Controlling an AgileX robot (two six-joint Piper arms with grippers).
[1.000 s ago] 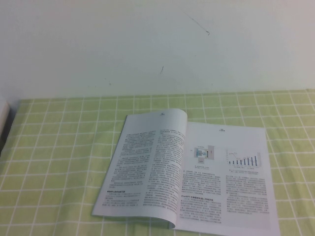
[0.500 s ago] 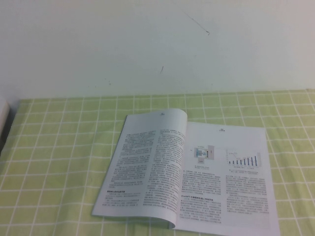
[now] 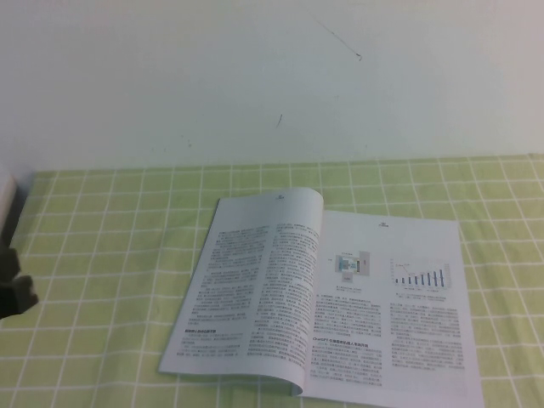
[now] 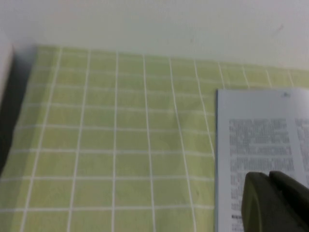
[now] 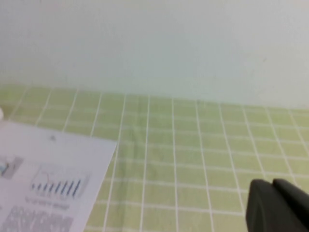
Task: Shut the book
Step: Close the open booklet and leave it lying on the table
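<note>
While the book lies open and flat on the green cloth with its white grid, right of the middle, its thin pale pages carry dense print and a small bar chart, and the left leaf bows up a little at the spine. At the table's left edge the left gripper shows only as a dark blurred lump, well apart from the book and cut by the frame; the right gripper appears only in its own wrist view, a dark rounded shape over bare cloth. Whether either is spread or closed cannot be told
</note>
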